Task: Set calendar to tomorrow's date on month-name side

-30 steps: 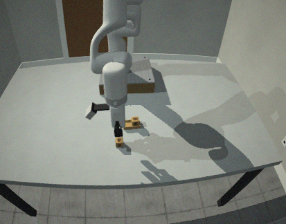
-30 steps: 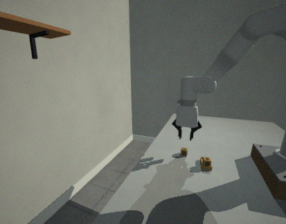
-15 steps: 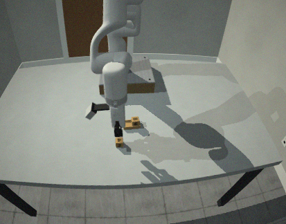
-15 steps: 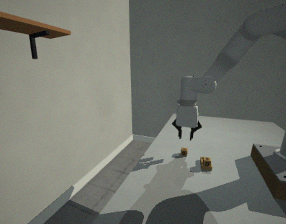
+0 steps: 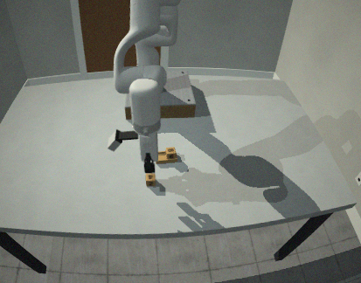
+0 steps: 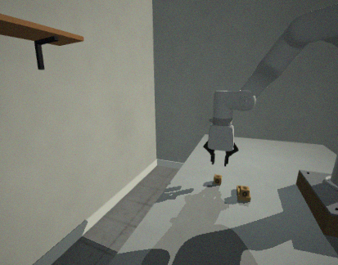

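A loose wooden date cube point(image 5: 150, 177) lies on the table, apart from the tray; it also shows in the exterior view point(image 6: 217, 179). The small wooden tray point(image 5: 164, 155) stands a little behind and to the right of it with the other cube inside, and it appears in the exterior view as well point(image 6: 243, 193). The digits are too small to read. My gripper point(image 6: 219, 162) hangs above the loose cube, pointing down, fingers partly open with nothing between them. In the top view the gripper point(image 5: 148, 168) overlaps the cube's top edge.
The arm's brown-sided base block point(image 5: 166, 98) stands behind the tray. A small dark and grey part fixed to the arm's wrist sticks out to the left. The table's front edge runs well below the loose cube. A wall shelf point(image 6: 33, 30) hangs far off.
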{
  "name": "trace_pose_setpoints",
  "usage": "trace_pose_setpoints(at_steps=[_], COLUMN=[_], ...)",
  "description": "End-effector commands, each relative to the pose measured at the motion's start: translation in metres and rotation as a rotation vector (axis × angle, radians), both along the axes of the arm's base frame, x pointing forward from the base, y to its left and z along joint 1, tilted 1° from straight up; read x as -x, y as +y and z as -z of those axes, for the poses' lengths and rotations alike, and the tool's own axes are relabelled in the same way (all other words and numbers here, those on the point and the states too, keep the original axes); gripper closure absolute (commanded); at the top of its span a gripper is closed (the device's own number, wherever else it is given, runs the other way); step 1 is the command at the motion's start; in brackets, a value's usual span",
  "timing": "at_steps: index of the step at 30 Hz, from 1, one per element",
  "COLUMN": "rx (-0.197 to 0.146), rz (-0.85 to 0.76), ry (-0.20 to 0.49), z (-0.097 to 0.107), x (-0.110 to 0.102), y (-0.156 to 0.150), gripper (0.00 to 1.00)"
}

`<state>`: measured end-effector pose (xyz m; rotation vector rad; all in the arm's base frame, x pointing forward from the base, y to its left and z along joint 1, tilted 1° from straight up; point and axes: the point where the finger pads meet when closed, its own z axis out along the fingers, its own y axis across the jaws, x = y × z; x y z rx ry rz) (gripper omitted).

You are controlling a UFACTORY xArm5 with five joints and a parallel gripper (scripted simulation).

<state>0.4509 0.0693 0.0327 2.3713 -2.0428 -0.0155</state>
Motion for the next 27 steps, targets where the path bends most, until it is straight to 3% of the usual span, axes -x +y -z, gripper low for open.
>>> trace_pose_setpoints(at_steps=[1,27], rx=[-0.001,0.0], rz=[0.0,0.0], ry=[-0.003,-0.002], z=[0.0,0.026], x=[-0.001,-0.001], y=[0.0,0.0], gripper=[0.51,0.51])
